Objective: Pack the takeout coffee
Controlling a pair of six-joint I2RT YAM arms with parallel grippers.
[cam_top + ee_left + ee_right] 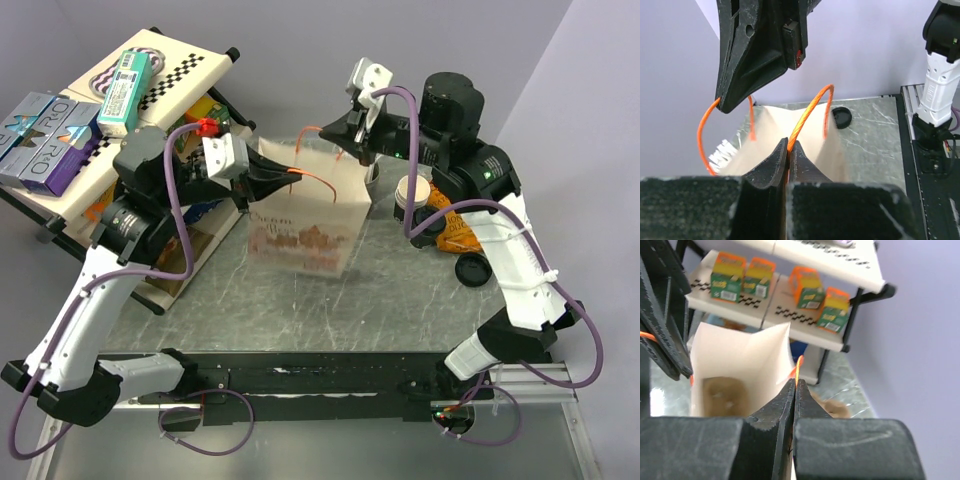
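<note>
Grey veined tabletop (400, 300) fills the middle of our view, with a shelf rack (190, 62) of boxed goods along its left side. Between our two arms stands the paper bag (305, 235), mouth up, its walls blurred in the overhead view.

We hold it by both loops. The left fingers (771, 167) are pressed together on the left handle (806, 114), and the right fingers (777, 405) are pressed together on the right handle (799, 367), so the mouth is spread wide between them.

To the right of the bag lie an orange snack bag (458, 235) and a white cup (413, 186). Just in front of that cup is what we read as a dark cup standing upright, though a cable crosses it and its top is hard to make out. It is near the bag's right wall and below our right wrist; the takeout coffee we take to be in the bag already.

We judge that both hands must let go of their loops and leave the dark cup where it is.
</note>
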